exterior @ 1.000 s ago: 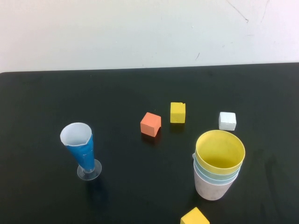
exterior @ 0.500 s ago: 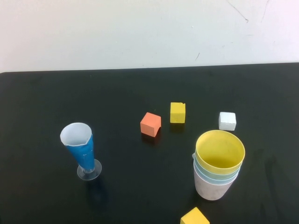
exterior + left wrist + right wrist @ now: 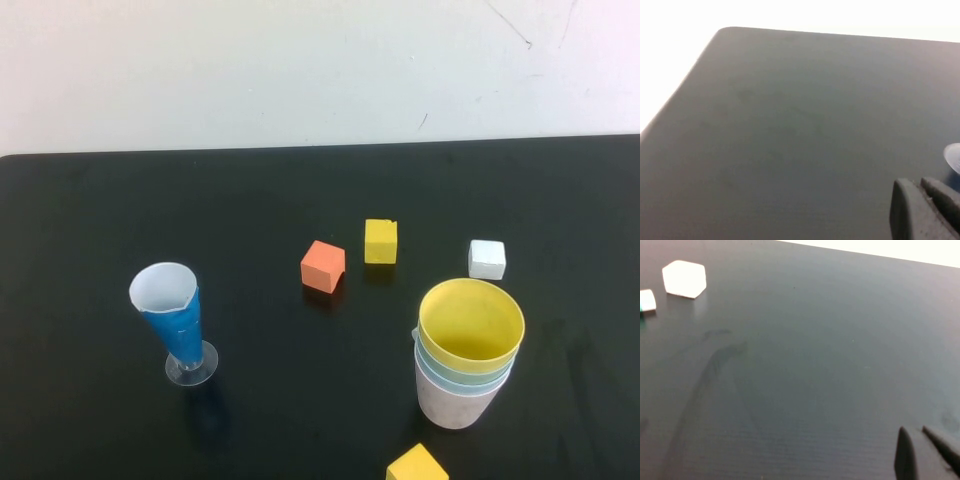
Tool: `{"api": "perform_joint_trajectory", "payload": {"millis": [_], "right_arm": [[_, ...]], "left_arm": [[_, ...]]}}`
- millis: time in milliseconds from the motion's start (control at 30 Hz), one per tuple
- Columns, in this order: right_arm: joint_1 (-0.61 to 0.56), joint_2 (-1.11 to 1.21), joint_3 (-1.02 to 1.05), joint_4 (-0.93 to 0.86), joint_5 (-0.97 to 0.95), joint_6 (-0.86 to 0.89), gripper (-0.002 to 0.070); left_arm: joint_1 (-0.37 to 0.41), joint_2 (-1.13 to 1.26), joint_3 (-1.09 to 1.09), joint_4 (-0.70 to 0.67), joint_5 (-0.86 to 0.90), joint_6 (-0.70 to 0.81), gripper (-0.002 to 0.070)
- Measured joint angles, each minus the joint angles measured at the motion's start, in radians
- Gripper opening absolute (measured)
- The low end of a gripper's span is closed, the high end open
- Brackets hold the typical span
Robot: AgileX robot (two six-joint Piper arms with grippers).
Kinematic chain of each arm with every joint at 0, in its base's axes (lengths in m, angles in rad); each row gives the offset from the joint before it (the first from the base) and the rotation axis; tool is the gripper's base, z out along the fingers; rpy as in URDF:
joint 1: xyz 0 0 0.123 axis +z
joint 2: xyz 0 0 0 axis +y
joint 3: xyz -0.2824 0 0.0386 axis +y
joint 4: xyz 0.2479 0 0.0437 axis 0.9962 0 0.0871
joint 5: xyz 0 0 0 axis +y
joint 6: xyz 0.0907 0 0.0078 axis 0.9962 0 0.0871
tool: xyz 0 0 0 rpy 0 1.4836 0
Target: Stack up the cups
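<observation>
Black table (image 3: 250,200) carrying all items. Stacked cups (image 3: 467,368), nested upright with the yellow cup (image 3: 471,322) uppermost, serve as landmark. Blue-and-white paper cone (image 3: 172,318) stands well to their left. Orange cube (image 3: 322,266), yellow cube (image 3: 380,241) and white cube (image 3: 487,259) lie behind them; another yellow cube (image 3: 416,465) lies just before them. Left gripper (image 3: 920,192) and right gripper (image 3: 912,436), both pressed together and empty, hover over bare table.

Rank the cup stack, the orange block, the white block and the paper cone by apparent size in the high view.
1. Cup stack
2. Paper cone
3. Orange block
4. White block, though it sits close in size to the orange one, so that order is unsure.
</observation>
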Motion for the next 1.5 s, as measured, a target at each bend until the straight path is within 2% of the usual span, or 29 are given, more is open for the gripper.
{"api": "perform_joint_trajectory", "payload": {"millis": [300, 1200, 1500], "right_arm": [[0.0, 0.0, 0.0, -0.002, 0.002, 0.0, -0.0002], [0.0, 0.0, 0.0, -0.002, 0.004, 0.0, -0.0002], [0.0, 0.0, 0.0, -0.002, 0.004, 0.0, -0.0002]], "left_arm": [[0.021, 0.0, 0.0, 0.011, 0.074, 0.029, -0.0002], [0.021, 0.0, -0.002, 0.011, 0.081, 0.041, -0.0002], [-0.01, 0.0, -0.002, 0.011, 0.082, 0.041, -0.0002]]}}
